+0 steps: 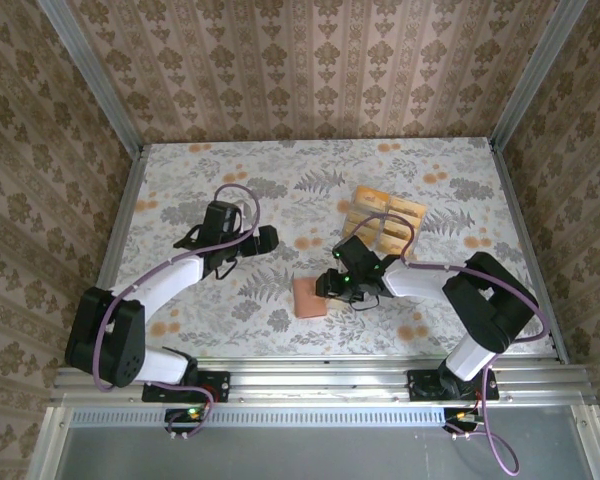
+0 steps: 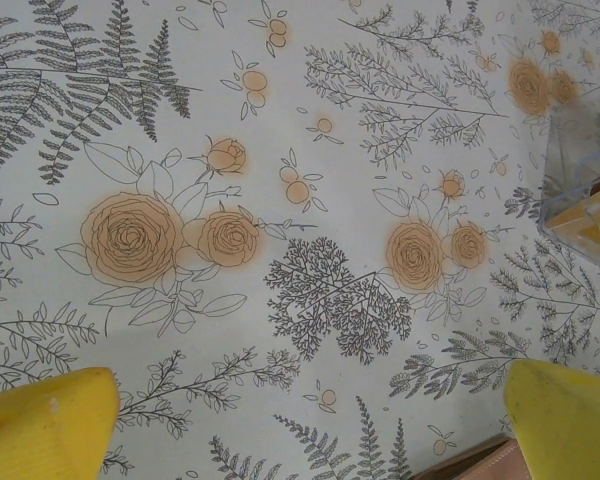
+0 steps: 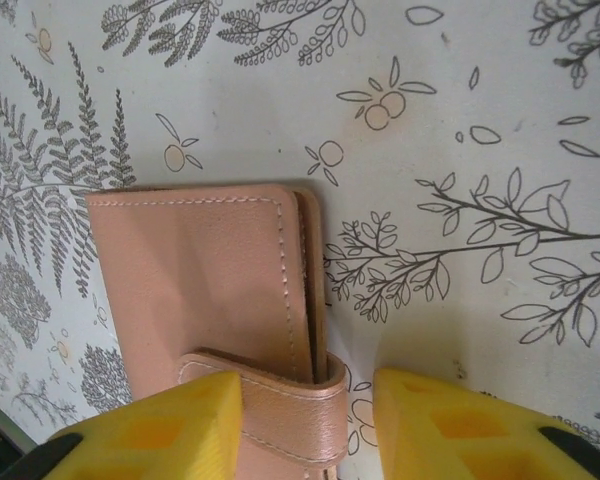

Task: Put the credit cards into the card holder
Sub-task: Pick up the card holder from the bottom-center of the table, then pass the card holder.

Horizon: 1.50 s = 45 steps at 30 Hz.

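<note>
Looking from above, we see the card holder (image 1: pixel 308 297) on the surface (image 1: pixel 180 170), credit cards (image 1: pixel 385 218) beyond it. Left wrist — left fingers (image 2: pixel 50 425) spread wide. Right wrist — right fingers (image 3: pixel 150 430) parted, straddling the holder's strap, not yet pinching.

A robot test booth in a lab: wallpaper-printed panels (image 1: pixel 310 70) and metal corner posts (image 1: pixel 90 75) box in a floral-covered table (image 1: pixel 180 170), with two robot arms (image 1: pixel 155 285) bolted to an aluminium rail (image 1: pixel 320 373).

Floral-print table (image 1: pixel 180 180) w/ 2 items: pinkish-brown card holder (image 1: pixel 310 297) front-center, clear tray (image 1: pixel 392 198) just behind-right.
</note>
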Tool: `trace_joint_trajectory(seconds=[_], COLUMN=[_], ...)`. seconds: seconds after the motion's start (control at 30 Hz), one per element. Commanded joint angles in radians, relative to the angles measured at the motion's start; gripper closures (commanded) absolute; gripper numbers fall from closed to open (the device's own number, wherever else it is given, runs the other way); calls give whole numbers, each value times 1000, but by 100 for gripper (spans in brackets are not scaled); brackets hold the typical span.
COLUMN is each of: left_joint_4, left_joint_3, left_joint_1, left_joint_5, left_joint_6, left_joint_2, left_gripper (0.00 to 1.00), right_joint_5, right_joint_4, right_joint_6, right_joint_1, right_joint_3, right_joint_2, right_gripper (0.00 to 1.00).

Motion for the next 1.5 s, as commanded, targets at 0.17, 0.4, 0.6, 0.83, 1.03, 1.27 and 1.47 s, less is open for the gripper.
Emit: trace_joint_trajectory(seconds=[0.17, 0.4, 0.6, 0.83, 1.03, 1.27, 1.47], left_joint_4=[35, 19, 41, 211, 350, 438, 435], left_joint_3=[-15, -8, -16, -10, 58, 95, 75], left_joint_1=[1, 1, -8, -17, -68, -96, -94], left_joint_5=[29, 60, 143, 269, 325, 321, 269], left_joint_6=[-5, -22, -81, -243, -349, -401, -391], left_joint_2=[13, 3, -20, -1, 62, 92, 58], left_gripper=[0, 0, 0, 1, 7, 9, 5], right_joint_5=[-32, -46, -96, -172, -206, -210, -212], right_joint_4=[37, 9, -38, -64, -63, -44, -32], right_joint_6=[30, 19, 2, 16, 39, 53, 61], right_joint_1=[15, 0, -93, -211, -241, -243, -256], right_joint_3=[-1, 46, 113, 200, 252, 240, 214], right_joint_2=[16, -9, -95, -181, -197, -203, -216], right_gripper=[86, 100, 100, 100, 100, 100, 100])
